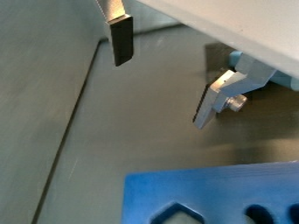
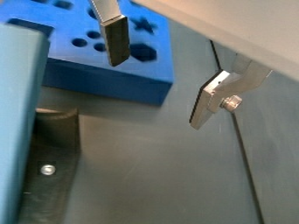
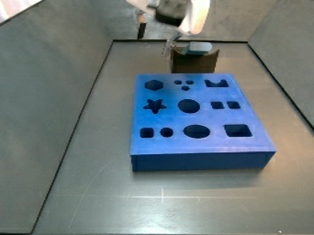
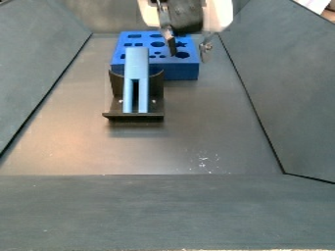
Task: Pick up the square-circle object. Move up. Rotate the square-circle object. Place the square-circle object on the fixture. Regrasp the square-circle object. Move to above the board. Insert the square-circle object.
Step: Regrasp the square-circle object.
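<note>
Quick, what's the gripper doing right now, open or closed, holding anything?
Gripper: open and empty, fingers spread wide above the floor beside the board. The square-circle object stands apart on the fixture.

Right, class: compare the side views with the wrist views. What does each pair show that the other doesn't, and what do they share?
Only the side views: the whole board with all its cut-outs, the whole fixture with the square-circle object resting on it, and the tool hanging above, near the fixture and board.
Only the wrist views: a close look at the tool's fingers, set apart with nothing between them.
Both: part of the blue board and the dark floor.
</note>
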You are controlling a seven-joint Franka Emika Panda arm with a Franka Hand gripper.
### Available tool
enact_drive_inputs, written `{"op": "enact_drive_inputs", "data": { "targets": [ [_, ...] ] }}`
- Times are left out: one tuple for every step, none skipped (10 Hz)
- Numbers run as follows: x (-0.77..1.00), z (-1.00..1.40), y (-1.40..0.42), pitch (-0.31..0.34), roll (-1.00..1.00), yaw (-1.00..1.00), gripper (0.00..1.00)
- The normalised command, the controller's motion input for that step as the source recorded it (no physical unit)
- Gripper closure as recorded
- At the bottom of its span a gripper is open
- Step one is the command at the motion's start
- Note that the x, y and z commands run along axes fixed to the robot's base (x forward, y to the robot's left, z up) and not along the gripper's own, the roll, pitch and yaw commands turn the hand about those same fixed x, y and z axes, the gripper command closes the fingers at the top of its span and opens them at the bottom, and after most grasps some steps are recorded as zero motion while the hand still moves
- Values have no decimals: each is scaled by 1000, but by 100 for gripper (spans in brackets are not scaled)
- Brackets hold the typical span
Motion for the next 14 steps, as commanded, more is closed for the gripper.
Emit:
{"op": "enact_drive_inputs", "data": {
  "targets": [
    [-40,-2,-15,-246,1000,-963,0],
    [-39,-5,-11,-242,1000,-974,0],
    [-44,-3,-12,-231,1000,-983,0],
    [-46,-1,-10,-220,1000,-990,0],
    [-48,-3,-1,-168,978,-1000,0],
    [-45,0,0,-136,967,-1000,0],
    [-36,-1,-12,-40,952,-1000,0],
    [-29,2,-7,21,943,-1000,0],
    [-20,-7,-13,173,931,-1000,0],
    [-8,-29,-11,385,936,-1000,0],
    [6,-44,-13,537,773,-798,0],
    [22,-44,-11,624,636,-632,0],
    [46,-28,-6,726,417,-315,0],
    [56,-23,-8,734,314,-111,0]
  ]
}}
